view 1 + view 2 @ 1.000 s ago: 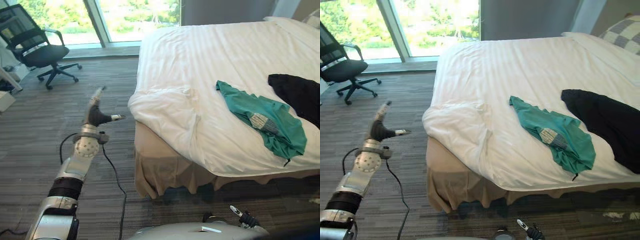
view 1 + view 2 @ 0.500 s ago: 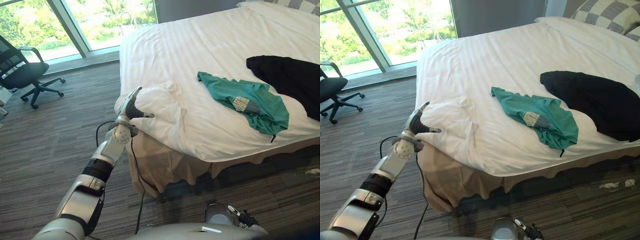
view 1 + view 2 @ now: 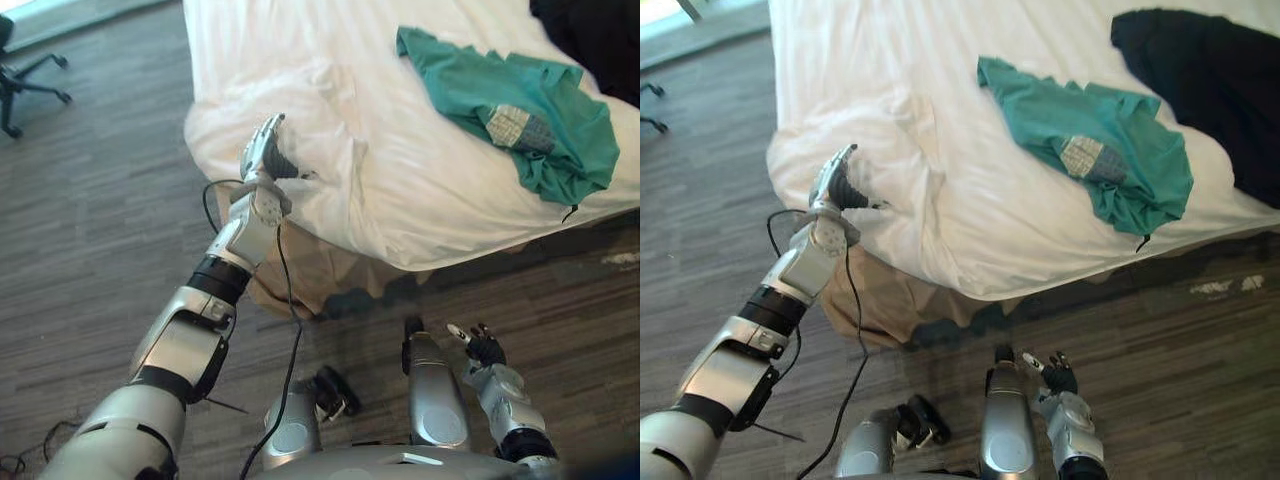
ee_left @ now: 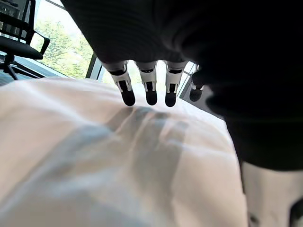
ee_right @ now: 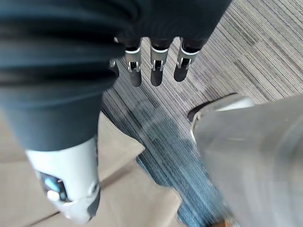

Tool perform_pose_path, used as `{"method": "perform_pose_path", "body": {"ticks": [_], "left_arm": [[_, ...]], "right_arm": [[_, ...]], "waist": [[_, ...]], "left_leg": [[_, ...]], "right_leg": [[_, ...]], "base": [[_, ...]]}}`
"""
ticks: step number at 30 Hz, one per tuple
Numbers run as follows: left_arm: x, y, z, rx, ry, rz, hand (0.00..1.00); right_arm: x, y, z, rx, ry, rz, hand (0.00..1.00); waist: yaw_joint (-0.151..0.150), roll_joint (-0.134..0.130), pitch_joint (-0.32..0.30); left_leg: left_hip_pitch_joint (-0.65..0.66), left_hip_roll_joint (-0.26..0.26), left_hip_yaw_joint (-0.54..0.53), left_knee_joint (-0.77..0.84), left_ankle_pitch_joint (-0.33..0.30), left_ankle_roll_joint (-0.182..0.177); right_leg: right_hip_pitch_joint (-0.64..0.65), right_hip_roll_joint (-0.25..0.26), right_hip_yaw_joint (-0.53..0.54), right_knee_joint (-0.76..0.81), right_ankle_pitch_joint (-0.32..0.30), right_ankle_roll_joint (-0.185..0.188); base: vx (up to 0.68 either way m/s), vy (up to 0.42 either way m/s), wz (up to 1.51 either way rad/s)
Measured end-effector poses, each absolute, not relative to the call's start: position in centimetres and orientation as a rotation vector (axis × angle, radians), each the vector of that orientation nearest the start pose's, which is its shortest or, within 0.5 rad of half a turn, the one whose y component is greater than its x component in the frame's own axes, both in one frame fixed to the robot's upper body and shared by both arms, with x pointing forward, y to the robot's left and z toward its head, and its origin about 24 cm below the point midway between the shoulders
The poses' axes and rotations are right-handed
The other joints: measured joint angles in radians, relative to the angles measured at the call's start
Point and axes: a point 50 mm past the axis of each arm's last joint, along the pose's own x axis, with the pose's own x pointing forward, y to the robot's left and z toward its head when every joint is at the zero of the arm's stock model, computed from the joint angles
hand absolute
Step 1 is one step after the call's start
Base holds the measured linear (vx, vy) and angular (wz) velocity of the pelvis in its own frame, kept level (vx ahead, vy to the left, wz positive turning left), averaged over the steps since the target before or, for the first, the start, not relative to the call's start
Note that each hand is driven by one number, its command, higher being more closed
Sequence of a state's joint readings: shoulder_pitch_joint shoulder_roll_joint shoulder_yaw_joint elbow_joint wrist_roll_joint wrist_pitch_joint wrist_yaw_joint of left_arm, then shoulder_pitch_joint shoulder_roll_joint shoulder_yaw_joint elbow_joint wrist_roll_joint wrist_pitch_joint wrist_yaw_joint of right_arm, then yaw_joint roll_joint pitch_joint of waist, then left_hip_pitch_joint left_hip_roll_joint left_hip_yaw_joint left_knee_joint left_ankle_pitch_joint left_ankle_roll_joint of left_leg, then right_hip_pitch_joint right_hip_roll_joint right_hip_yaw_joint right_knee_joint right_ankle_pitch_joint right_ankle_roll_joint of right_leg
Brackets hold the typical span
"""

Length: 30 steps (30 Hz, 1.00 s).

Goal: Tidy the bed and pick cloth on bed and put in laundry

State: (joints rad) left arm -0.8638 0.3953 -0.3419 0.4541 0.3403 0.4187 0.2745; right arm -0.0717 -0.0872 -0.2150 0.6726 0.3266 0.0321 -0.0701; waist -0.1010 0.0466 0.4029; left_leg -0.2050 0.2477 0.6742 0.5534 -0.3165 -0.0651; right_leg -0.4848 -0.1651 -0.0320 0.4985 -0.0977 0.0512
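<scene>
the task is barely begun: the left hand [image 3: 263, 152], fingers straight and empty, hovers at the rumpled corner of the white duvet [image 3: 340, 110]. the teal shirt [image 3: 450, 80] and black garment [image 3: 1210, 70] lie on it, unpicked. the right hand [image 3: 487, 348] hangs low, fingers relaxed, holding nothing.

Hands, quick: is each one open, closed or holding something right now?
Left hand: open over the rumpled corner of the bed cover, holding nothing.
Right hand: open, low over the floor, holding nothing.
</scene>
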Motion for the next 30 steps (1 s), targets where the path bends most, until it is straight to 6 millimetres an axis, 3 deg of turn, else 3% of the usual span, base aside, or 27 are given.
{"method": "perform_pose_path", "body": {"ticks": [7,8,13,19,25,30], "left_arm": [[39.1,15.9,21.8,0.856,-0.164,0.41,0.0],[39.1,15.8,22.6,0.846,-0.18,0.435,1.0],[39.2,15.5,25.6,0.842,-0.249,0.474,1.0],[39.3,16.7,27.4,0.968,-0.246,0.462,1.0],[39.4,16.3,26.8,0.974,-0.236,0.373,1.0],[39.5,16.2,24.0,0.908,-0.207,0.267,1.0]], "right_arm": [[25.0,-20.7,-5.4,0.337,0.43,-0.326,0.0],[25.6,-20.4,-4.9,0.342,0.411,-0.313,0.0],[27.0,-19.6,-3.7,0.368,0.371,-0.279,0.0],[28.0,-19.2,-2.8,0.368,0.35,-0.261,0.0],[28.1,-19.0,-2.7,0.357,0.35,-0.258,0.0],[27.8,-19.5,-2.9,0.342,0.356,-0.271,0.0]], "waist": [[0.0,-0.008,0.045],[-0.001,-0.008,0.065],[0.001,-0.012,0.099],[-0.002,-0.012,0.099],[-0.002,-0.011,0.098],[0.0,-0.01,0.098]], "left_leg": [[-0.101,0.041,0.001,0.056,-0.009,0.014],[-0.112,0.055,-0.001,0.078,-0.016,0.016],[-0.175,0.081,-0.004,0.132,-0.04,0.031],[-0.201,0.083,0.004,0.147,-0.048,0.04],[-0.193,0.059,0.0,0.126,-0.042,0.048],[-0.119,0.024,-0.007,0.069,-0.024,0.052]], "right_leg": [[-0.105,0.029,0.009,0.026,0.009,-0.013],[-0.111,0.038,0.012,0.032,0.01,-0.014],[-0.172,0.051,0.019,0.057,0.016,-0.019],[-0.198,0.055,0.029,0.043,0.035,-0.014],[-0.188,0.035,0.027,0.04,0.036,-0.013],[-0.105,0.013,0.014,0.005,0.039,-0.007]], "base": [[-0.02,-0.058,-0.05],[-0.02,-0.047,-0.08],[-0.05,-0.02,-0.05],[-0.01,0.016,-0.06],[0.03,0.024,0.06],[0.02,0.023,0.1]]}}
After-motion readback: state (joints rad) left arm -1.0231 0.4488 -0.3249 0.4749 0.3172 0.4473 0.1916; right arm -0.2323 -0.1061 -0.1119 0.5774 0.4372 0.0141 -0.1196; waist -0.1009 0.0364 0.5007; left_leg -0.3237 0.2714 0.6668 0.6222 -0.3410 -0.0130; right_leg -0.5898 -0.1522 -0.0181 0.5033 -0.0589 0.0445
